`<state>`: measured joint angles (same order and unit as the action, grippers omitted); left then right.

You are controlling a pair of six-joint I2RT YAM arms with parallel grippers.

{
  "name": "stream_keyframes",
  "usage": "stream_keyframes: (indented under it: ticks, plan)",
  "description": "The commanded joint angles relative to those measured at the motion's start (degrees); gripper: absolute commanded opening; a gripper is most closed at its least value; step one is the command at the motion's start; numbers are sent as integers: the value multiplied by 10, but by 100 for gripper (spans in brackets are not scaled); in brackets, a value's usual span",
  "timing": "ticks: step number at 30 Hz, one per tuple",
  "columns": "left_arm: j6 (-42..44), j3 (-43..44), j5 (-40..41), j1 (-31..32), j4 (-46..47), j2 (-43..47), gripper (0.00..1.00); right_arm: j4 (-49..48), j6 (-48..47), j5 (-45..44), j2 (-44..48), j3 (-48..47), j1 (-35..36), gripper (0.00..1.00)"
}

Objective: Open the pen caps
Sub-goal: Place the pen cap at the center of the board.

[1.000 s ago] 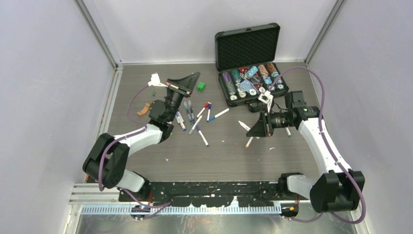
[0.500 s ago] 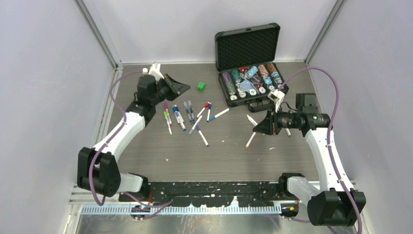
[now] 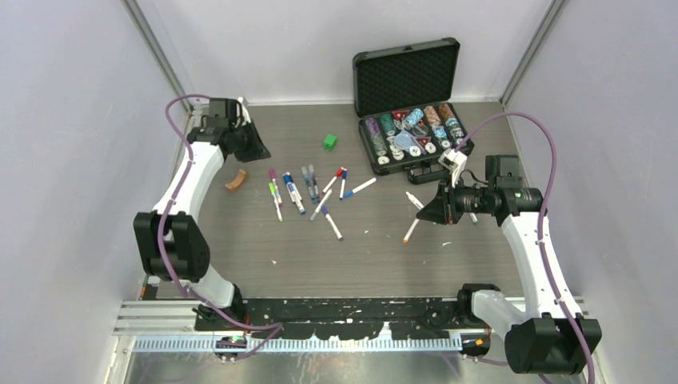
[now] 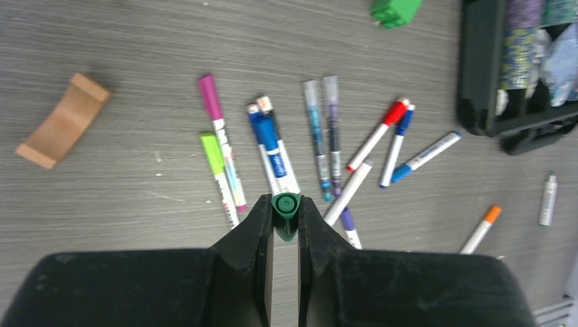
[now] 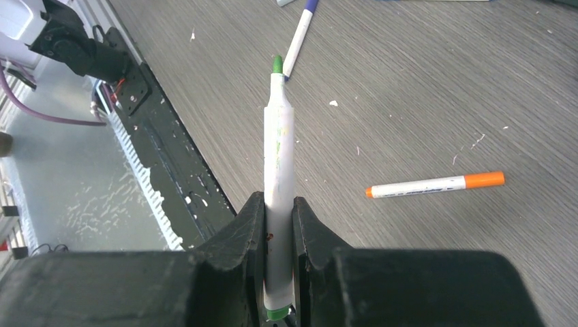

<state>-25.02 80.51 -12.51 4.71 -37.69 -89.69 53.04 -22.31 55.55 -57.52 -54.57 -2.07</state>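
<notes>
Change since earlier view: left arm has swung from the middle of the counter out to its rear left corner; right arm has shifted only slightly.
Left fingers: pressed onto a small green plastic cap, which is pinched between their tips and held off the counter.
Curved brown wooden block: lies alone on the counter, near the left arm and left of the pens.
Loose marker pens, left group: a pink-capped pen and a lime-capped pen lie just beside each other. Next come two blue-capped pens and a black-capped pen side by side, then a teal pen and a purple pen, parallel.
Loose marker pens, right group: a red-capped pen and a blue-capped pen lie close together at their capped ends. A white pen with a blue end lies to their right.
Small green cube: sits behind the pens, apart from them.
Black foam-lined case: stands at the rear right with its lid up, and rows of multicoloured poker chips fill the tray.
Orange-tipped white pen: lies on the counter near the right fingers, apart from them.
Right fingers: closed on a white-barrelled marker pen. Its barrel projects beyond the tips, and the bare green nib points away from the wrist, above the counter.
</notes>
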Motion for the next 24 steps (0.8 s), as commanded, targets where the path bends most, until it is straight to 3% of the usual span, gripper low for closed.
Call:
stream_keyframes:
  ticks: [1, 24]
  plan:
    - [66, 57, 29, -18, -77, -31, 0, 10, -14, 6, 9, -17, -2, 0]
    - [75, 163, 49, -41, -85, -180, 2, 2, -16, -9, 6, -5, -18, 0]
